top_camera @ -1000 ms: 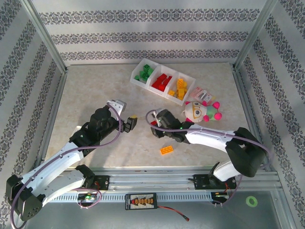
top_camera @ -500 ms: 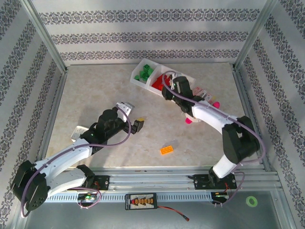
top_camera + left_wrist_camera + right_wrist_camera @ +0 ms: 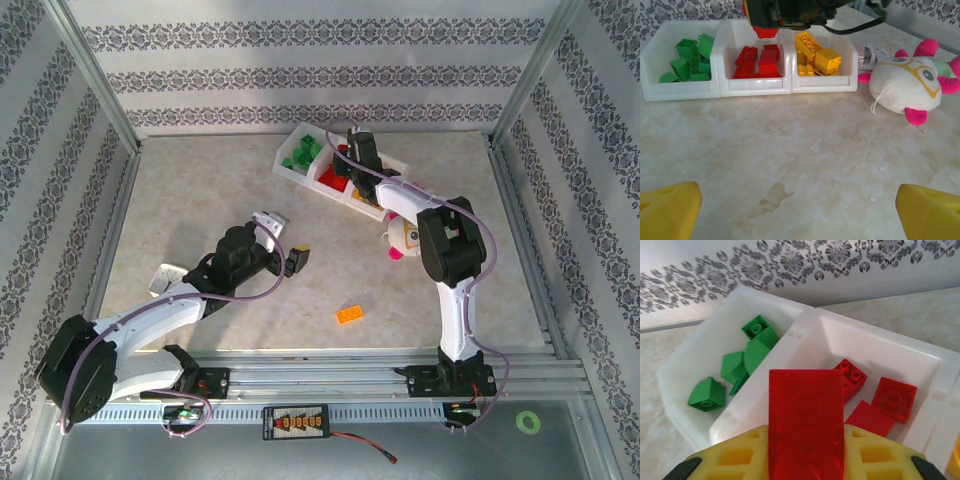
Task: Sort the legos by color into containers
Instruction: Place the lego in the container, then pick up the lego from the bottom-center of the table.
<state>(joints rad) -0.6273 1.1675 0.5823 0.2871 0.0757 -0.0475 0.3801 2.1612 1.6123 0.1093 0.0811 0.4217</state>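
Note:
The containers are a white three-compartment tray point(image 3: 300, 135) at the back of the table. Its compartments hold green legos point(image 3: 687, 60), red legos point(image 3: 757, 62) and yellow legos point(image 3: 815, 57). My right gripper point(image 3: 345, 152) hangs over the middle compartment, shut on a flat red lego point(image 3: 806, 420) that sticks out between its yellow fingers point(image 3: 880, 455). Below it lie loose red legos point(image 3: 875, 400), with green legos point(image 3: 747, 357) to the left. One orange lego point(image 3: 349, 314) lies on the table near the front. My left gripper point(image 3: 288, 240) is open over bare table and faces the tray.
A round plush toy point(image 3: 910, 85) with pink knobs lies right of the tray, and a clear packet point(image 3: 872, 52) lies behind it. A small white box point(image 3: 165, 278) sits by the left arm. Metal frame rails border the table point(image 3: 200, 190).
The right arm swung from the middle of the table up to the tray, carrying the red lego. The left arm shifted slightly right, still open.

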